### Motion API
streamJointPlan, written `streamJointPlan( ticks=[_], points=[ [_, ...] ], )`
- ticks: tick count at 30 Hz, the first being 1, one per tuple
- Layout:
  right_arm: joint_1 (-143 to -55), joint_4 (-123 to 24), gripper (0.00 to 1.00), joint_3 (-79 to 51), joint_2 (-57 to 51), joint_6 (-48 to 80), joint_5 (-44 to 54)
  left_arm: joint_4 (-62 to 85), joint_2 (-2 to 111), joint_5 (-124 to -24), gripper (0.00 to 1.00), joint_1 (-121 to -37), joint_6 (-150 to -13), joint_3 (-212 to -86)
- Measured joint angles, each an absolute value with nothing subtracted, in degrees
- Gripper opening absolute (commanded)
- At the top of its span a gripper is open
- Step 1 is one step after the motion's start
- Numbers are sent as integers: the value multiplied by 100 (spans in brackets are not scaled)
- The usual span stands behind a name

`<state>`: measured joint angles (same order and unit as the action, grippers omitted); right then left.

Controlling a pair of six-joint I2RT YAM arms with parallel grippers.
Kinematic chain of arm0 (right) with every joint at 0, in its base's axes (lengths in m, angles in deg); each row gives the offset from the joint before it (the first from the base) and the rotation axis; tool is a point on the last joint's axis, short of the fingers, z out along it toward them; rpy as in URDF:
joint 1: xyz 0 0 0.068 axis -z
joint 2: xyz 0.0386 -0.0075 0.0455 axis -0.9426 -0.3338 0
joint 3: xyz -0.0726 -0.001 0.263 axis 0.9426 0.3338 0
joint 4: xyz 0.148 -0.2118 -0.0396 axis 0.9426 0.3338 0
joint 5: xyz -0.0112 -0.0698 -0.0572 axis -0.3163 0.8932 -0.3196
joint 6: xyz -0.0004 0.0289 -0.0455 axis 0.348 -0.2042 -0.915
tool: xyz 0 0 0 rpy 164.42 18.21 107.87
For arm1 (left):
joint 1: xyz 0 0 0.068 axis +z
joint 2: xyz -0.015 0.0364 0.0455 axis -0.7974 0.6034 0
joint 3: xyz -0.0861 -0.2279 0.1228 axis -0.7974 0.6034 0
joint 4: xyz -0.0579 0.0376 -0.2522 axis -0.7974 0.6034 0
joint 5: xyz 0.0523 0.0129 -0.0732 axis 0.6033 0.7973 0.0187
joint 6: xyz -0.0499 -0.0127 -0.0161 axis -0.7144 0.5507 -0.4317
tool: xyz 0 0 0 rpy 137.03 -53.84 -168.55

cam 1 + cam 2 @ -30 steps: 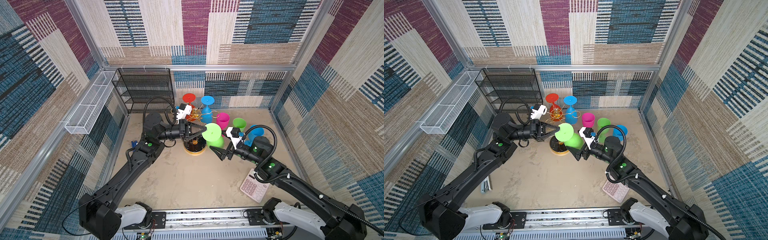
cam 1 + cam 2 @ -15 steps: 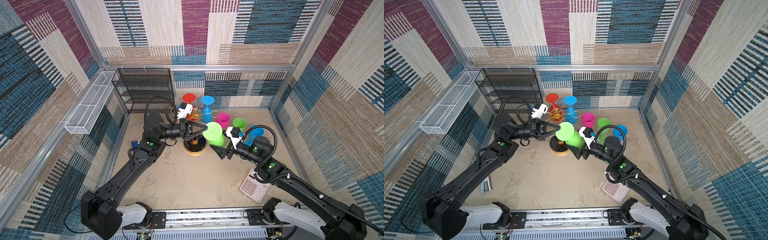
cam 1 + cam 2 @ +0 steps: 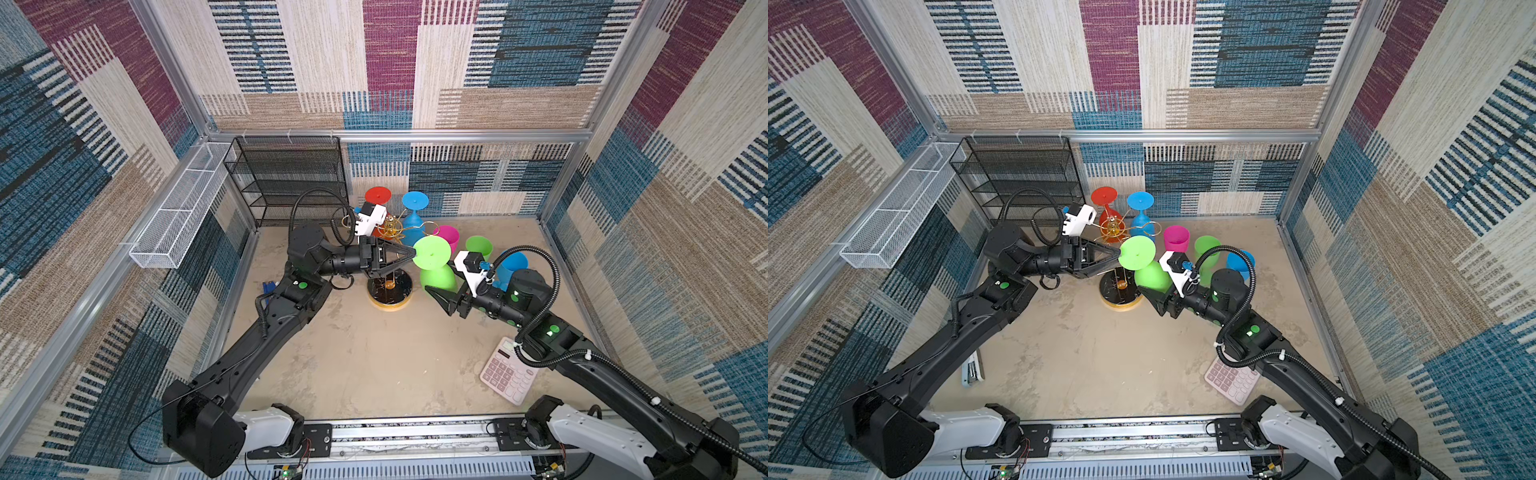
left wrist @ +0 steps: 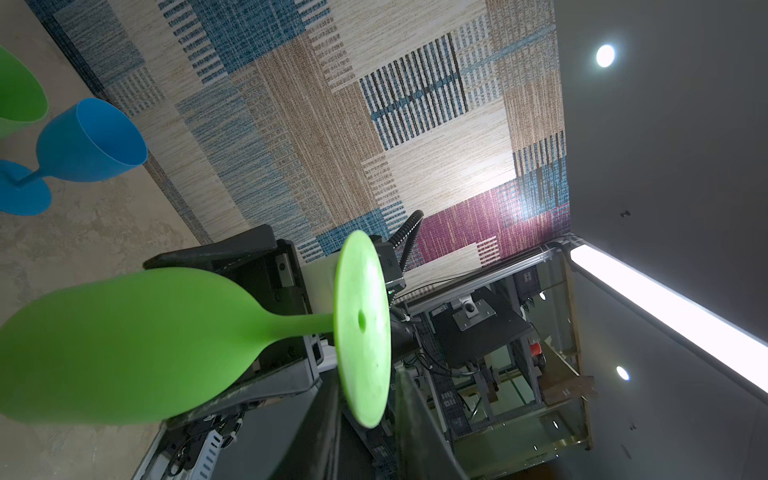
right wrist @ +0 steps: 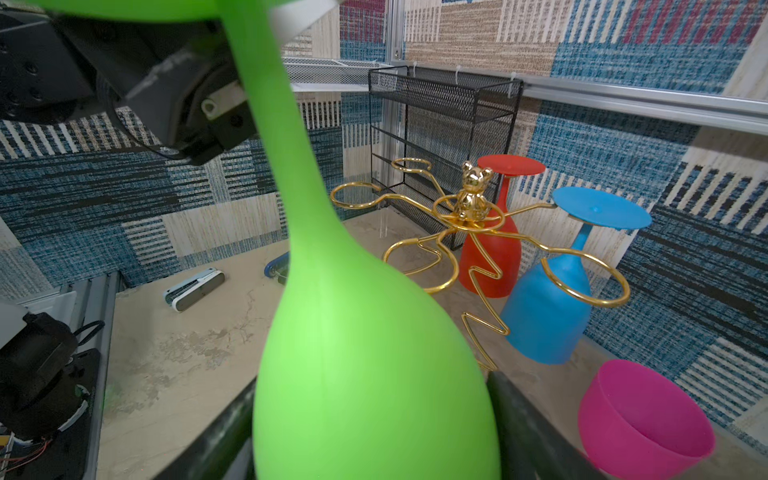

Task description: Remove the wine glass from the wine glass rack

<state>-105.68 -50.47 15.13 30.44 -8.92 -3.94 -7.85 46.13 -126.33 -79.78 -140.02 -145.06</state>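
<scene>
The green wine glass [image 3: 436,276] is off the wine glass rack [image 3: 392,293]. It hangs in the air upside down, with its flat foot [image 4: 361,328] on top and its bowl [image 5: 374,353] at the bottom. It is just to the right of the rack and a little nearer, between the two arms.

The left gripper [image 3: 409,253] reaches in from the left at the foot. In the left wrist view its fingers [image 4: 324,415] stand a little apart, one on each side of the foot's edge, so they do not look like they pinch it.

The right gripper [image 3: 441,293] comes in from the right, low down. In the right wrist view its two jaws sit against both sides of the bowl and look clamped on it.

The glass looks like plastic, so I think it is light and stiff and will not break fast. It looks smooth too, and the bowl is round, so it could slip or spin in a weak hold. The widest part of the bowl seems a good place to hold, or the thin stem [image 4: 299,322].

A red glass [image 5: 494,249] and a blue glass [image 5: 548,316] hang on the far side of the rack
</scene>
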Motion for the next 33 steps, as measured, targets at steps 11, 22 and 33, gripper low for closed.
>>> streamJointPlan(
  ticks=[11, 22, 33],
  points=[
    [-10568, -3025, 70, -165, 2502, -485, -114, 2181, 3988, -11013, 40, -7869, -10195, -15531],
    [-10568, -1392, 67, -1101, 1977, -271, 15, 2004, 3682, -9448, 41, -7888, -6687, -14748],
    [-10568, -811, 65, -1586, 1617, -271, 15, 778, 3752, -10076, 43, -8118, -4333, -14344]
  ],
)
